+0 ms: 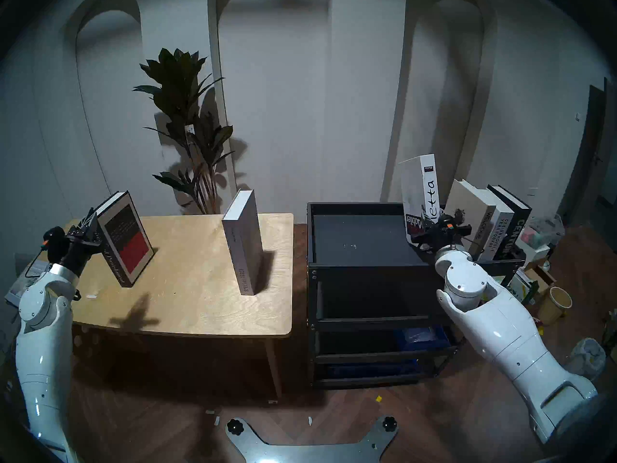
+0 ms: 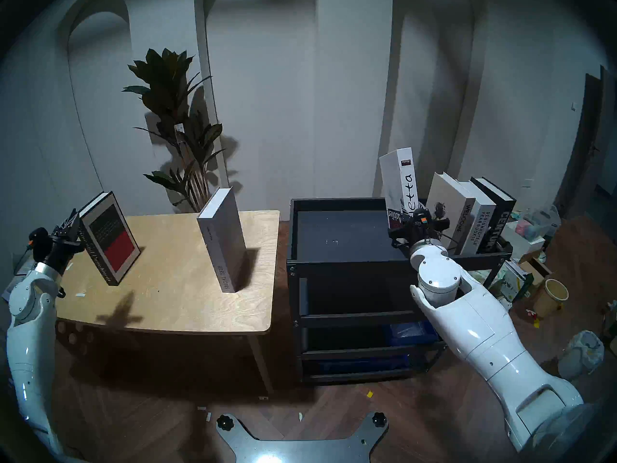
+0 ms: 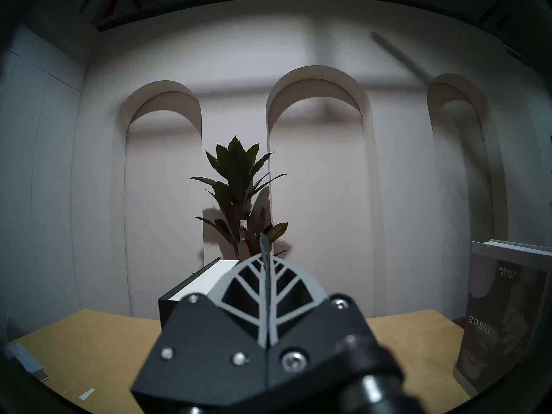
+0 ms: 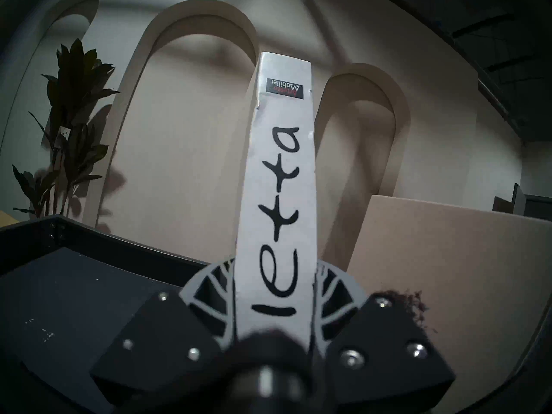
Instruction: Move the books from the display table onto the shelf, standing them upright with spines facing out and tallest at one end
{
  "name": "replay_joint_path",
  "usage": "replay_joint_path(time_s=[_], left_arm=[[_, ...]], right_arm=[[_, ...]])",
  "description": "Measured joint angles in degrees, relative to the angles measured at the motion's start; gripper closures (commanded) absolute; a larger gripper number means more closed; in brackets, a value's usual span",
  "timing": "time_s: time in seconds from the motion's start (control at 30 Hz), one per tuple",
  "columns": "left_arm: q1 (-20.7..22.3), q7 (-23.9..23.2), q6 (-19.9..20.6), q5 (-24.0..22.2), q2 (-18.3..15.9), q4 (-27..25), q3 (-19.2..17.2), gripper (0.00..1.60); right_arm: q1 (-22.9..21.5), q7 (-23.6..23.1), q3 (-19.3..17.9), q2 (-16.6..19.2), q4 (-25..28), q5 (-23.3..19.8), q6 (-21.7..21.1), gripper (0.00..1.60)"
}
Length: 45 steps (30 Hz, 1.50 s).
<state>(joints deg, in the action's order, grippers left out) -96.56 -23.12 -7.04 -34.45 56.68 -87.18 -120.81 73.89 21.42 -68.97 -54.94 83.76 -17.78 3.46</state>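
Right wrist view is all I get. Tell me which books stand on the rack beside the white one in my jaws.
Observer: Right of the Arietta book, three lean together at the rack's right end: Welcome, Designhotels Yearbook, Century.
Operator: Report what is on the table.
Observer: Two books on the plywood table: Special Issue upright, Crime and Punishment tilted.
Operator: Give me the left arm.
Observer: The left gripper, jaws shut, sits just in front of the tilted book; I cannot tell whether it touches.
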Motion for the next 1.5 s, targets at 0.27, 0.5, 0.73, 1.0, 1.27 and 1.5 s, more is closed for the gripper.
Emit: replay_joint_path(time_s=[0.27, 0.5, 0.73, 1.0, 1.27, 1.5], left_arm=[[0.85, -1.20, -2.29, 0.63, 0.03, 1.06, 0.72, 1.60], [1.19, -1.72, -3.09, 0.85, 0.03, 0.84, 0.37, 1.60], [1.24, -2.06, -3.40, 0.49, 0.10, -0.30, -0.08, 1.60], [1.01, -2.46, -3.64, 0.36, 0.90, -1.58, 0.62, 1.60], [1.24, -2.56, -3.65, 0.78, 1.04, -1.68, 1.59, 1.60], [1.52, -2.34, -3.65, 1.34, 0.97, -1.63, 1.79, 1.60]], right_arm=[[-0.59, 0.15, 0.15, -1.15, -2.86, 0.67, 3.84, 1.60], [3.71, 1.92, -2.06, -0.09, 1.29, -1.09, 5.68, 1.60], [8.32, 3.31, -4.29, 1.77, 5.67, -2.86, 6.79, 1.60], [9.95, 3.16, -4.10, 2.68, 5.63, -2.70, 8.41, 1.60], [6.28, 1.08, -1.32, 1.76, 3.70, -0.88, 8.15, 1.60], [3.76, 0.24, -0.78, 0.83, 3.56, -0.31, 7.94, 1.60]])
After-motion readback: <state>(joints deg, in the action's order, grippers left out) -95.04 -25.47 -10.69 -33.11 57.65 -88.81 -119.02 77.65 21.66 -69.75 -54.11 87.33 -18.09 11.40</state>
